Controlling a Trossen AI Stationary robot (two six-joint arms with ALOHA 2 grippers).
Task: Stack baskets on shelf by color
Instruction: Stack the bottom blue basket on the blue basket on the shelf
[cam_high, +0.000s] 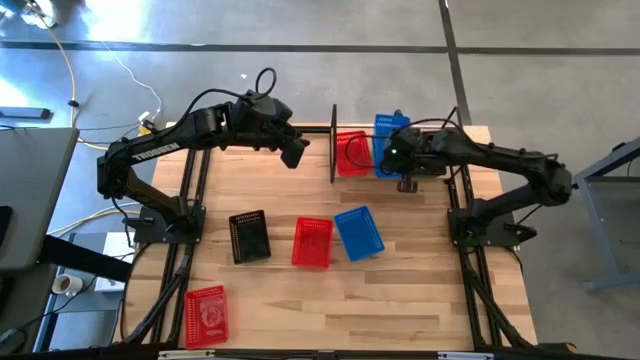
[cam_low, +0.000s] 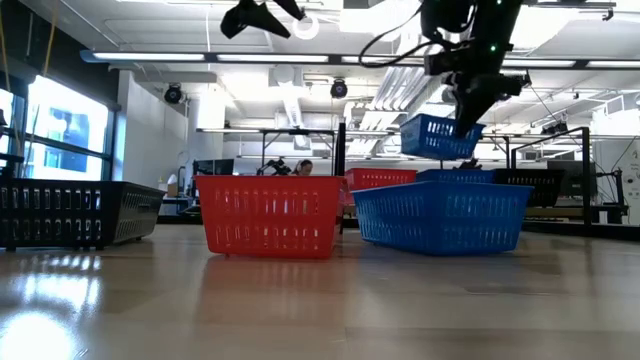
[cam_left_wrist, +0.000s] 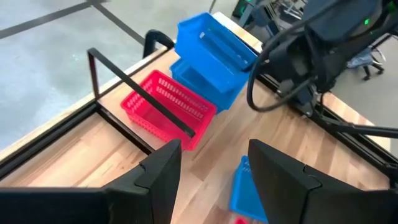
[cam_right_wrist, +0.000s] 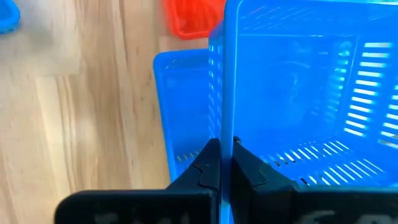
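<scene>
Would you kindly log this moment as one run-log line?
right claw: shut on blue basket, held above second blue basket on shelf | left claw: open, empty, hovering near shelf

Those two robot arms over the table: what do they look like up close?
Both are dark, jointed arms. The left arm carries white lettering along one link and ends in a tool with two flat, dark, angular fingers. Black cables loop along the right arm, and a small green light glows near its wrist. The right tool is dark too.
</scene>
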